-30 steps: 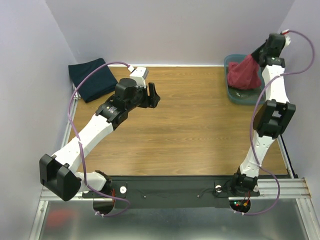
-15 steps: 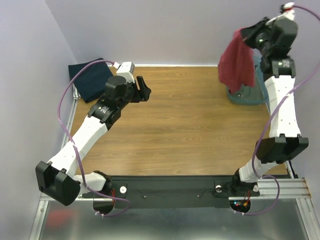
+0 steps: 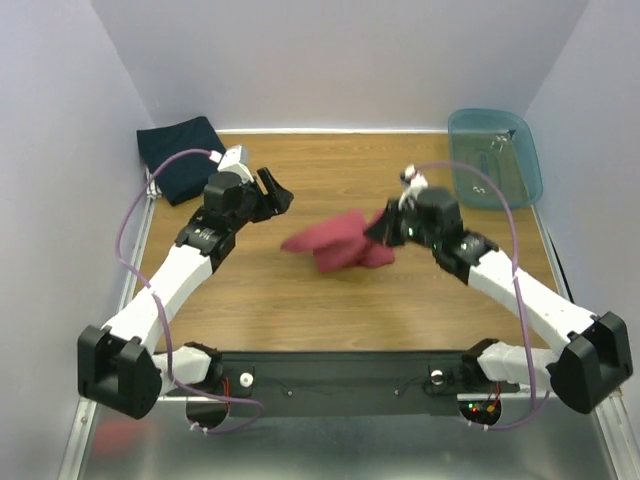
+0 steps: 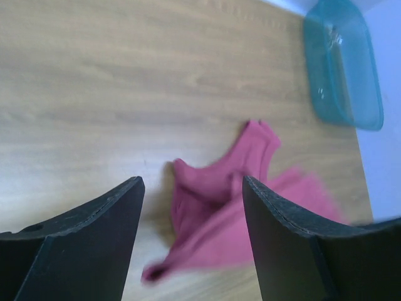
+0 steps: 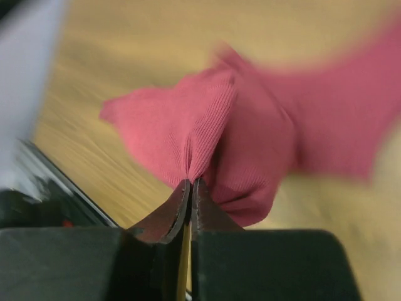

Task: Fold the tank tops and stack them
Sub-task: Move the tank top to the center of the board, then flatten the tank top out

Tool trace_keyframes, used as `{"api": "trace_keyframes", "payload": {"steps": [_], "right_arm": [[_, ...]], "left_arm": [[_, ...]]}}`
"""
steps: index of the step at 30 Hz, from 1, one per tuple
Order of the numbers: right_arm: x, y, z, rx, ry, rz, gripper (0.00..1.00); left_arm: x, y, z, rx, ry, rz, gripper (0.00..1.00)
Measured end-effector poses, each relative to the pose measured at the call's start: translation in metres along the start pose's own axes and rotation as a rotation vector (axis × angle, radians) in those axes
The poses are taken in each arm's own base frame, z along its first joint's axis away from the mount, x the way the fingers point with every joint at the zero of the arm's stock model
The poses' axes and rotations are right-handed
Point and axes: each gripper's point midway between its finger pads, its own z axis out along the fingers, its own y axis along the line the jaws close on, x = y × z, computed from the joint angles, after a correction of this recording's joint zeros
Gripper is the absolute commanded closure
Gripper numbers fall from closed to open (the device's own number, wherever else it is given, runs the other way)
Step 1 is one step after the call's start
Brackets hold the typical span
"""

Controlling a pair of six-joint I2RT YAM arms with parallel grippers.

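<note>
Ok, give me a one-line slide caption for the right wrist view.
Right gripper pinching a bunch of the red tank top over the wooden table.

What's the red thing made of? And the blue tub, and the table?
The red top looks like soft knit cloth: fine ribs show and it crumples in folds. The blue tub looks like see-through plastic: smooth, with bright glints. The table looks like wood, with grain lines, though it could be printed.
</note>
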Motion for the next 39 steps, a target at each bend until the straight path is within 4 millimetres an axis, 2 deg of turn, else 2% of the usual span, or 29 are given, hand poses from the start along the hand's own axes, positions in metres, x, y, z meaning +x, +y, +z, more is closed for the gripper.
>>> {"api": "trace_keyframes", "payload": {"steps": [2, 3, 4, 6, 7, 9, 11, 14, 17, 18, 23, 26, 30, 33, 35, 39], "right_arm": [[0.07, -0.026, -0.012, 0.042, 0.111, 0.035, 0.69], [0.104, -0.045, -0.022, 0.081, 0.162, 0.067, 0.62], [0.124, -0.057, -0.03, 0.113, 0.186, 0.095, 0.57], [0.146, -0.071, -0.042, 0.147, 0.199, 0.12, 0.49], [0.151, -0.075, -0.051, 0.163, 0.19, 0.137, 0.49], [0.145, -0.074, -0.058, 0.165, 0.15, 0.144, 0.49], [0.132, -0.071, -0.062, 0.162, 0.095, 0.143, 0.49], [0.113, -0.064, -0.062, 0.156, 0.055, 0.139, 0.51], [0.104, -0.059, -0.051, 0.163, 0.071, 0.138, 0.51], [0.105, -0.059, -0.046, 0.171, 0.085, 0.136, 0.52], [0.133, -0.078, -0.022, 0.262, 0.216, 0.114, 0.51], [0.127, -0.079, -0.003, 0.287, 0.244, 0.074, 0.51], [0.099, -0.058, 0.032, 0.254, 0.216, -0.007, 0.51], [0.091, -0.033, 0.052, 0.207, 0.202, -0.075, 0.57], [0.094, -0.011, 0.065, 0.167, 0.205, -0.125, 0.57], [0.113, 0.003, 0.083, 0.141, 0.247, -0.179, 0.56]], "left_arm": [[0.028, 0.004, 0.008, 0.025, 0.068, -0.056, 0.25], [0.044, 0.014, 0.013, 0.003, 0.108, -0.066, 0.25], [0.061, 0.02, 0.017, -0.002, 0.149, -0.087, 0.25], [0.097, 0.034, 0.024, -0.021, 0.232, -0.128, 0.25], [0.116, 0.042, 0.025, -0.039, 0.277, -0.144, 0.25], [0.142, 0.05, 0.023, -0.061, 0.341, -0.162, 0.26], [0.158, 0.048, 0.021, -0.062, 0.377, -0.175, 0.28], [0.163, 0.04, 0.021, -0.037, 0.38, -0.179, 0.3], [0.169, 0.033, 0.02, -0.016, 0.383, -0.183, 0.31], [0.173, 0.031, 0.019, -0.011, 0.389, -0.183, 0.31], [0.189, 0.025, 0.02, 0.003, 0.426, -0.175, 0.34], [0.202, 0.025, 0.023, -0.002, 0.454, -0.175, 0.36], [0.219, 0.028, 0.027, -0.019, 0.492, -0.174, 0.4], [0.227, 0.032, 0.031, -0.044, 0.51, -0.178, 0.46], [0.227, 0.035, 0.032, -0.064, 0.501, -0.182, 0.54], [0.22, 0.041, 0.038, -0.103, 0.46, -0.2, 0.55]]}}
